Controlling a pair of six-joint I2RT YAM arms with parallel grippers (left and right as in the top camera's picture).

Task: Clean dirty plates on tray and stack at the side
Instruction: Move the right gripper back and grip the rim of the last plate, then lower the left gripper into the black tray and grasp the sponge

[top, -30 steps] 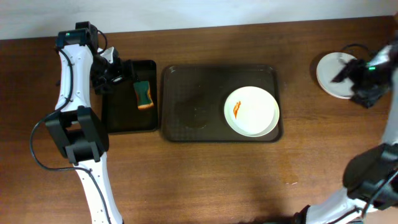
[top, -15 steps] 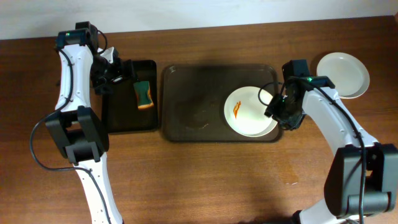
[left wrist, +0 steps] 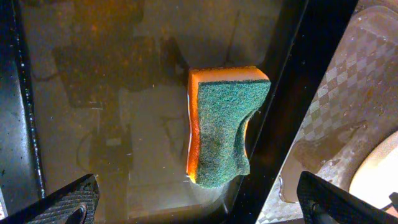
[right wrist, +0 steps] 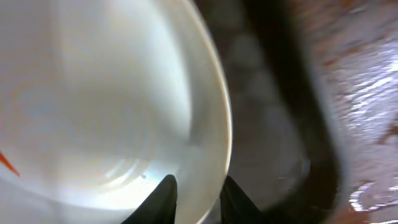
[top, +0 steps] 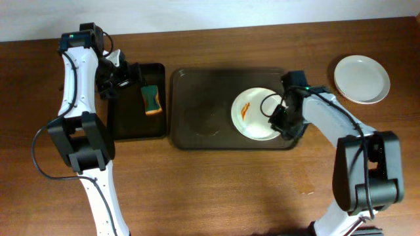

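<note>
Plate (top: 252, 113) at tray's (top: 197, 98) right edge, rim between right gripper's closing fingers; left gripper (top: 130, 76) splayed wide near sponge (top: 152, 99), upper left.

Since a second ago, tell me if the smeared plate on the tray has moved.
Yes. The smeared plate slid slightly left, away from the tray's right rim, with the right gripper at its edge.

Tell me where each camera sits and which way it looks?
Overhead: above the brown wooden table, looking straight down; both arms show, right gripper at the smeared round white plate on the dark brown tray.
Left wrist: on the left arm, looking down at the green-and-orange sponge in the black tray; two fingertips show.
Right wrist: close on that plate's rim, a fingertip either side.
Shared: overhead and left wrist both show the sponge.
</note>
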